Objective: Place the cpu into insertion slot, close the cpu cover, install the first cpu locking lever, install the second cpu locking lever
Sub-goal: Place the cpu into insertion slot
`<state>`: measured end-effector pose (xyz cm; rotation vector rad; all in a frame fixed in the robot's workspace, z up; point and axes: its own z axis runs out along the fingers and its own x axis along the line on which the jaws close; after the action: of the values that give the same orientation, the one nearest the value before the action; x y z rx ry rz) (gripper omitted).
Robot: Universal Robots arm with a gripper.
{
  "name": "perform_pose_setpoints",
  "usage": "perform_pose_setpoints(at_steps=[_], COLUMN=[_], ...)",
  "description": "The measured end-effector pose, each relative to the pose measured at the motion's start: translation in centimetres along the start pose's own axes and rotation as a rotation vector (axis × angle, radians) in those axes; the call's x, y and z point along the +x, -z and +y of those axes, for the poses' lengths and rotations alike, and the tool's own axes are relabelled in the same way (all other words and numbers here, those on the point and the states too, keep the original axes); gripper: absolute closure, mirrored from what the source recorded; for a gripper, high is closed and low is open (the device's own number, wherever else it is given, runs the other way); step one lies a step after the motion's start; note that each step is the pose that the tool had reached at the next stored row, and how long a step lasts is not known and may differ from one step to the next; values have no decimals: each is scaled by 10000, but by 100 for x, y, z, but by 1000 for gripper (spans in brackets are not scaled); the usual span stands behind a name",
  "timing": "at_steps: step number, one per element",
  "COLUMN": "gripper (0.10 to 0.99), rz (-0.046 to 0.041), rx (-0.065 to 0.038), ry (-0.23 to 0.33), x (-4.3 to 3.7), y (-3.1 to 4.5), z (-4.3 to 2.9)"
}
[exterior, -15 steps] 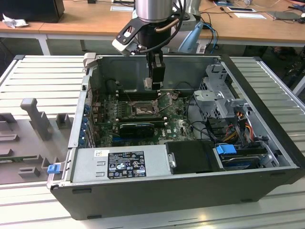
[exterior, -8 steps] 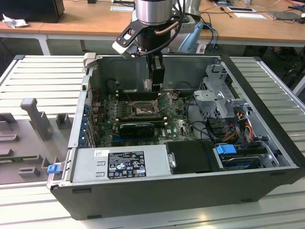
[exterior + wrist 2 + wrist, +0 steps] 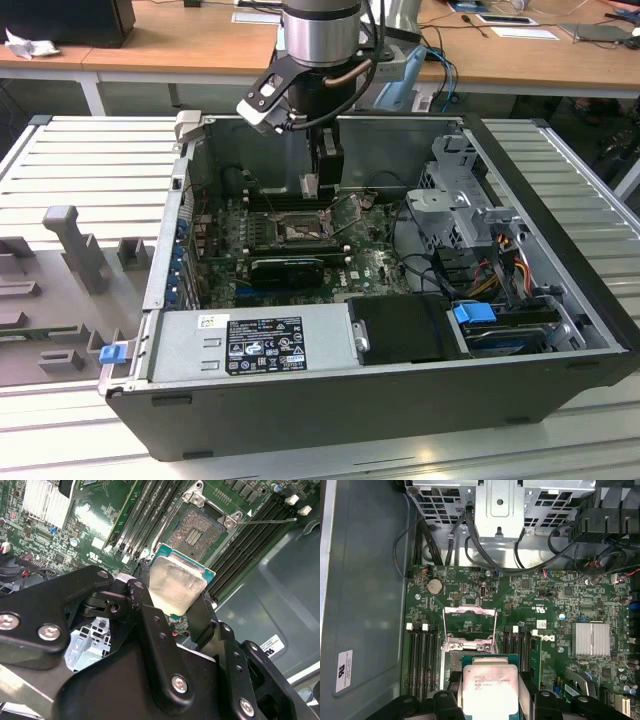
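Note:
My gripper (image 3: 310,187) hangs inside the open computer case, shut on the cpu (image 3: 177,586), a flat square chip with a pale silvery face and a green edge. Both wrist views show the chip pinched between the black fingers (image 3: 146,611), as with the cpu (image 3: 490,687). It is held above the green board, clear of the insertion slot (image 3: 197,527), whose dark centre is bare. In the exterior view the slot (image 3: 298,229) lies just below and in front of the gripper. The cpu cover (image 3: 470,624) stands swung open past the socket. A thin locking lever (image 3: 265,521) sticks out, unlatched.
Long black memory slots (image 3: 422,660) flank the socket on both sides. A finned heat sink (image 3: 590,639) and a black card (image 3: 288,266) sit on the board. The power supply (image 3: 250,345), drive cage (image 3: 470,210) with cables, and the case walls (image 3: 545,190) hem in the space.

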<state>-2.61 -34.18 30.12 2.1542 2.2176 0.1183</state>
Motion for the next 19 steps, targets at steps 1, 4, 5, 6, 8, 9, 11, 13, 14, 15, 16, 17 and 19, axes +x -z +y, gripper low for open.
perform_pose_setpoints(at_steps=[1, 4, 5, 6, 8, 9, 11, 13, 14, 15, 16, 17, 19], gripper=[553, 553, 553, 553, 553, 553, 553, 553, 553, 553, 553, 553, 553], rz=[-1, -1, -1, -2, -2, -1, 0, 0, -1, -1, -1, 0, 0], rx=[1, 1, 2, 2, 12, 14, 19, 30, 42, 47, 48, 48, 47], ry=[0, 0, 0, 0, -1, -2, -3, -8, -9, -9, -8, -9, -14], x=[0, -1, -1, -1, -1, 0, 0, -1, -1, -1, -1, -1, -2], y=[-6, -29, -36, -42, -84, -100, -161, -192, -203, -210, -219, -229, -245], z=[-1, -3, -3, -4, -8, -9, -15, -19, -20, -21, -22, -23, -25])
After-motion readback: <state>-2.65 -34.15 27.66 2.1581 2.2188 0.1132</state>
